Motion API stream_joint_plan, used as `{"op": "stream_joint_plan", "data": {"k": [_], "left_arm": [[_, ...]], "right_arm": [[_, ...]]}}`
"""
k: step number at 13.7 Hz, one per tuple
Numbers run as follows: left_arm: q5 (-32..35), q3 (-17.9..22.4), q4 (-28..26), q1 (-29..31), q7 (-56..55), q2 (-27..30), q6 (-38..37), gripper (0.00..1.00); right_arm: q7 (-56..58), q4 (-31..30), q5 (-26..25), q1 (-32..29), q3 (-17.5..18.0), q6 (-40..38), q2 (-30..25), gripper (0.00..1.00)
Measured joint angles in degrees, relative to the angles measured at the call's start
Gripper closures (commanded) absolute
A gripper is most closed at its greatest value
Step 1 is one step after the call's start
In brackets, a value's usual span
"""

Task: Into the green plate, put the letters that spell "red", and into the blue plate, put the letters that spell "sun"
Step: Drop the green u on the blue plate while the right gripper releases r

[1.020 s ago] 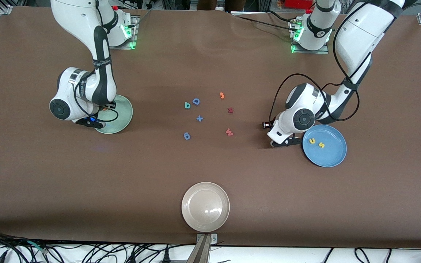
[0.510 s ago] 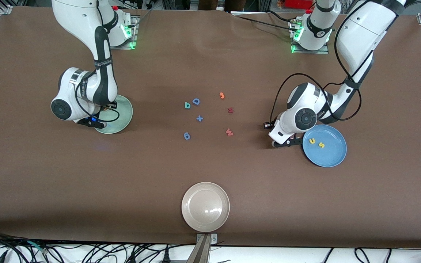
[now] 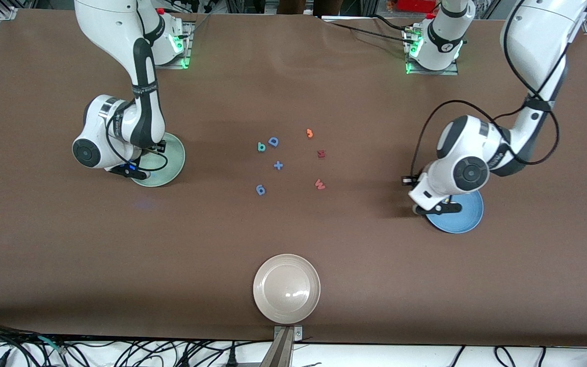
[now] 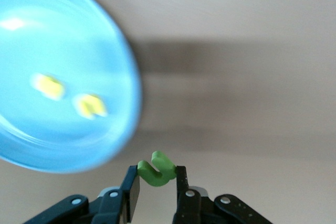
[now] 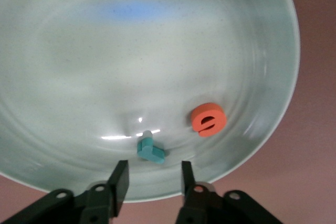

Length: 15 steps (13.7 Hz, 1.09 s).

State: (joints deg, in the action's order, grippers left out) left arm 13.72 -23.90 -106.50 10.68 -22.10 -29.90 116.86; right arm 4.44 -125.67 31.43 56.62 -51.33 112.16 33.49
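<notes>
Two Franka arms work at a brown table [image 3: 293, 244], the right one at its own plate, the left one still moving toward its own. The left gripper [image 4: 156, 192] is nearing the blue plate [image 3: 469, 216] at the left arm's end of the table, its fingers clenched on a green "n" [image 4: 156, 169]. In that plate lie 2 yellow letters [image 4: 71, 96], side by side, blurred in the left wrist view; the arm's wrist hides them from the front camera.

At the right arm's end, the right gripper [image 5: 150, 179] hovers low over the green plate [image 3: 174, 155] with its fingers parted and nothing between them. A teal "r" [image 5: 150, 149] lies in the plate just in front of the fingertips, and an orange "e" [image 5: 208, 119] rests near it in the same plate.

Mid-table, a teal-green "d" [image 3: 261, 147] sits just beside a larger blue "D" [image 3: 273, 141]. Around them lie a blue plus sign [image 3: 278, 165], a blue "6"-like piece [image 3: 260, 190], an orange "J" [image 3: 310, 133], and 2 reddish letters [image 3: 320, 184]. A beige plate [image 3: 286, 288] sits nearest the front camera.
</notes>
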Motion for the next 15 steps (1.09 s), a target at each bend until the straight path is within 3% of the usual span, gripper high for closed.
{"op": "stream_joint_plan", "data": {"k": [3,4,5,6,9,13,15], "left_arm": [[2.5,0.4,-0.1,6.3,7.6,-1.4,0.0,0.86],[2.6,0.4,-0.1,7.7,9.3,-1.9,0.0,0.61],[2.6,0.4,-0.1,8.7,10.5,-2.3,0.0,0.14],[2.6,0.4,-0.1,9.5,11.5,-2.7,0.0,0.00],[2.6,0.3,-0.1,10.0,12.2,-3.1,0.1,0.00],[2.6,-0.6,1.0,9.9,12.2,-2.4,-0.3,0.00],[2.6,-1.7,3.9,10.0,12.2,-1.1,-5.0,0.00]], "right_arm": [[-1.7,3.3,0.4,0.1,0.0,-5.2,-0.1,0.01],[-3.5,5.4,0.4,0.2,0.0,-7.8,-0.2,0.01],[-5.5,7.4,0.5,0.4,0.0,-9.7,-0.4,0.01],[-7.8,9.5,0.5,0.7,0.0,-11.4,-0.6,0.01],[-16.8,14.1,1.6,3.5,0.1,-13.5,-1.4,0.01],[-29.7,16.7,7.5,10.9,0.6,-13.4,-1.4,0.01],[-35.2,17.8,9.6,13.7,0.8,-12.1,-1.0,0.01]]}}
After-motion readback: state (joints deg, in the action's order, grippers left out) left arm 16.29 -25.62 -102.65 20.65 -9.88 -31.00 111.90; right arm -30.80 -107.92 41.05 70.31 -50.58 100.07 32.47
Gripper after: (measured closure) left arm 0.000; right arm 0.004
